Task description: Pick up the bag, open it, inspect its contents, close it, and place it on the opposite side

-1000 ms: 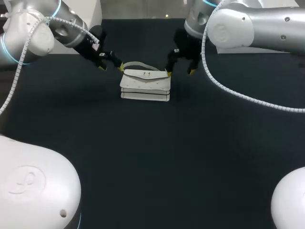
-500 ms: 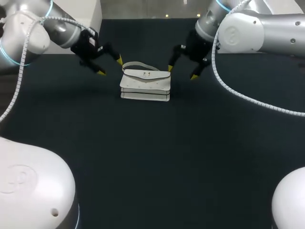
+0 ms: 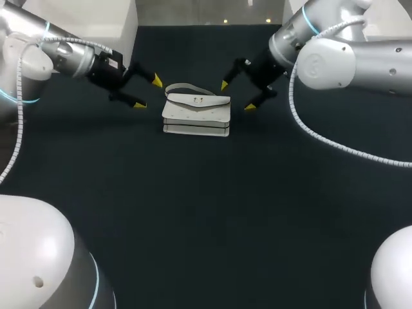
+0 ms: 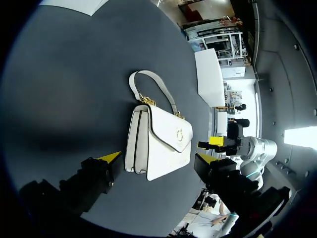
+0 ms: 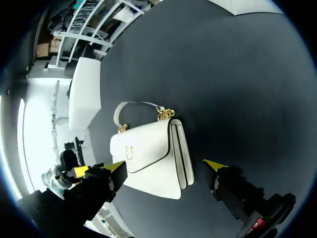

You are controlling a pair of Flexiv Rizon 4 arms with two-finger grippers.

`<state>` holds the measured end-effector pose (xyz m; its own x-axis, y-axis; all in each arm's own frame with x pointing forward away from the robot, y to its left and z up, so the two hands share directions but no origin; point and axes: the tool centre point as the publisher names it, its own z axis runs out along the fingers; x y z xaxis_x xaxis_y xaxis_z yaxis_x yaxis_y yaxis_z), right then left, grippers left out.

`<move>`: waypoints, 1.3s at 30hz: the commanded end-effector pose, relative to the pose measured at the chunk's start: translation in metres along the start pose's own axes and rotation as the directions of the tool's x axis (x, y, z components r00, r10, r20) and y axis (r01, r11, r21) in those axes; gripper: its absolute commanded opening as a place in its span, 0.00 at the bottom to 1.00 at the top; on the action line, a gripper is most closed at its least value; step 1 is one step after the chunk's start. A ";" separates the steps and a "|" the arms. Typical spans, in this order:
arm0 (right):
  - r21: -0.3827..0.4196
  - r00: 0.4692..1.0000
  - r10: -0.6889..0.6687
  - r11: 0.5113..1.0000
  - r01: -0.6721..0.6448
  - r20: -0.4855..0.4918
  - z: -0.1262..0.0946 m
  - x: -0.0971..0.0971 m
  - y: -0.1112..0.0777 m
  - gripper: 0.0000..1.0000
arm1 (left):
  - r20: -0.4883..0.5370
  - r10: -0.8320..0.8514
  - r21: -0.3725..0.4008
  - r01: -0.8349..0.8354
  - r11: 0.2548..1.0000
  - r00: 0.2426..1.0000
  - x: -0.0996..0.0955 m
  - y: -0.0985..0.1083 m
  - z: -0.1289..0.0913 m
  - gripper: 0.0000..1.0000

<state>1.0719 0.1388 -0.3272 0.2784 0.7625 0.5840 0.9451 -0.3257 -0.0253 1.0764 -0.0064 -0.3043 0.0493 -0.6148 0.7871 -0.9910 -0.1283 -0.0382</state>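
Observation:
A white handbag [image 3: 196,116] with a gold clasp lies flat on the dark table, flap shut, its handle [image 3: 183,87] arching toward the far side. My left gripper [image 3: 148,93] hovers just left of the bag, open, holding nothing. Just right of the bag my right gripper [image 3: 237,96] is open too, and clear of it. From the left wrist, the bag [image 4: 158,146] lies ahead of the spread left gripper [image 4: 158,157], with the right arm's yellow tip [image 4: 216,141] beyond. From the right wrist, the bag [image 5: 148,153] lies ahead of the right gripper [image 5: 165,165].
The dark table [image 3: 212,206] stretches wide in front of the bag and to both sides. A white box [image 3: 96,16] stands at the far left corner, and a white block [image 5: 84,91] shows past the bag in the right wrist view.
Both grippers have stayed near the bag's upper corners, but have turned. The bag has not moved.

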 end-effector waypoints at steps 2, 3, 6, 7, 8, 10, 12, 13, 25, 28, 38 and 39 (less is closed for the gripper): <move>-0.017 0.993 0.002 1.000 -0.004 -0.121 0.007 -0.009 0.005 1.00 | -0.134 -0.001 -0.085 -0.011 0.996 0.991 -0.011 -0.015 0.009 1.00; -0.011 0.990 -0.017 1.000 0.015 -0.140 0.008 -0.008 0.006 1.00 | -0.144 -0.001 -0.088 -0.012 0.996 0.990 -0.011 -0.017 0.009 1.00; -0.002 0.984 -0.038 0.999 0.038 -0.176 0.011 -0.006 0.011 1.00 | -0.159 -0.009 -0.106 -0.008 0.994 0.987 -0.009 -0.020 0.012 1.00; -0.002 0.981 -0.045 0.999 0.046 -0.188 0.013 -0.006 0.012 1.00 | -0.164 -0.014 -0.118 -0.005 0.993 0.986 -0.008 -0.021 0.013 1.00; 0.002 0.979 -0.055 0.998 0.057 -0.194 0.015 -0.006 0.013 1.00 | -0.171 -0.013 -0.124 -0.009 0.992 0.985 -0.008 -0.021 0.015 1.00; 0.012 0.975 -0.062 0.998 0.066 -0.215 0.019 -0.005 0.016 1.00 | -0.177 -0.013 -0.133 -0.011 0.991 0.984 -0.006 -0.021 0.018 1.00; 0.035 0.971 -0.060 0.997 0.070 -0.230 0.024 -0.005 0.018 0.98 | -0.181 -0.012 -0.140 -0.014 0.990 0.983 -0.005 -0.021 0.023 1.00; 0.043 0.970 -0.059 0.997 0.071 -0.234 0.027 -0.005 0.019 0.97 | -0.183 -0.012 -0.144 -0.015 0.989 0.983 -0.005 -0.021 0.025 1.00; 0.071 0.953 -0.055 0.994 0.080 -0.299 0.039 0.003 0.024 0.71 | -0.232 -0.038 -0.162 0.000 0.987 0.972 -0.007 -0.026 0.038 0.78; 0.079 0.950 -0.058 0.993 0.086 -0.306 0.041 0.005 0.023 0.65 | -0.238 -0.043 -0.168 0.002 0.986 0.970 -0.007 -0.025 0.042 0.69; 0.092 0.946 -0.059 0.991 0.093 -0.320 0.047 0.010 0.019 0.64 | -0.252 -0.073 -0.195 0.024 0.981 0.965 -0.007 -0.025 0.054 0.70; 0.093 0.945 -0.058 0.991 0.092 -0.321 0.048 0.010 0.019 0.65 | -0.254 -0.075 -0.198 0.023 0.980 0.964 -0.006 -0.025 0.055 0.69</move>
<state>1.0969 0.1660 -0.3587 0.1542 0.5631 0.8119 0.9765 -0.2122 -0.0383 1.0996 -0.0398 -0.3355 0.0880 -0.4012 0.9118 -0.9961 -0.0352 0.0806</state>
